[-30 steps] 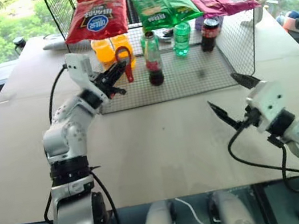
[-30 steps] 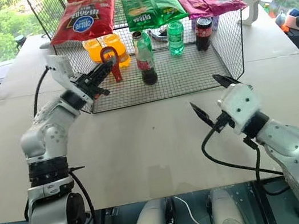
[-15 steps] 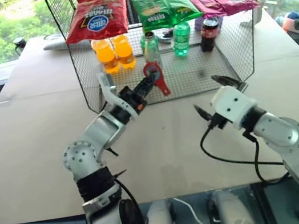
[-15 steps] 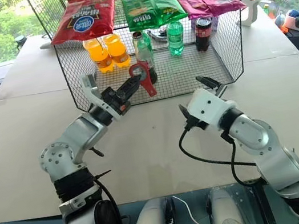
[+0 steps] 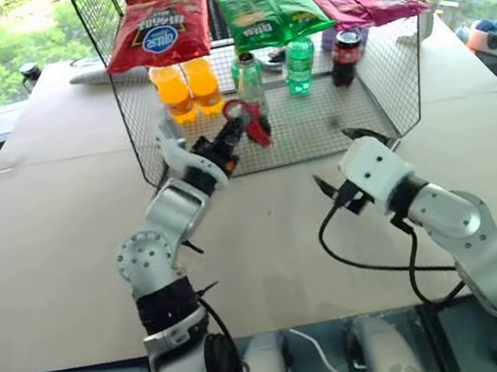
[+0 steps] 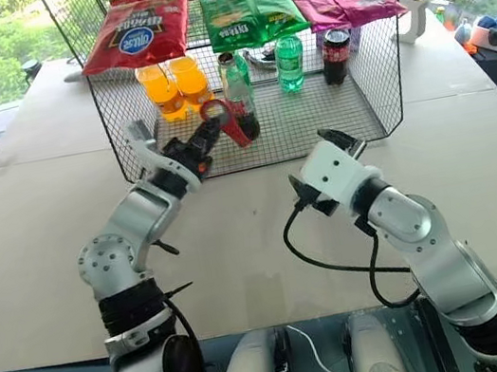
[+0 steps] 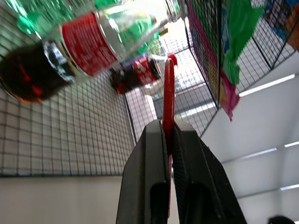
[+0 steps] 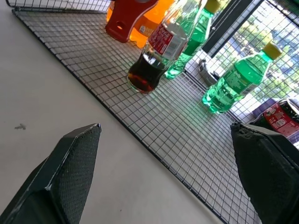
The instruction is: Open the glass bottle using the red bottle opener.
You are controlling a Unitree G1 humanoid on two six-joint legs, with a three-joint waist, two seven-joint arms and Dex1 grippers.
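Inside the wire cage (image 5: 393,74) stand two orange bottles (image 5: 183,87), two green bottles (image 5: 300,63), one dark cola bottle (image 5: 345,55) and one glass bottle (image 5: 250,84); three snack bags (image 5: 267,9) lie on top. The left gripper (image 5: 232,134), clamped on the red bottle opener (image 5: 248,121), holds it just near-left of the glass bottle. The right gripper (image 5: 350,163) gapes wide over the tan table (image 5: 67,247). Trees show through far windows.

Red bottle opener (image 5: 250,124), greenish glass bottle (image 8: 159,51) with red label.

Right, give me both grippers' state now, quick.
Left gripper: shut on the red bottle opener, held up beside the glass bottle.
Right gripper: open, holding nothing, short of the wire rack.
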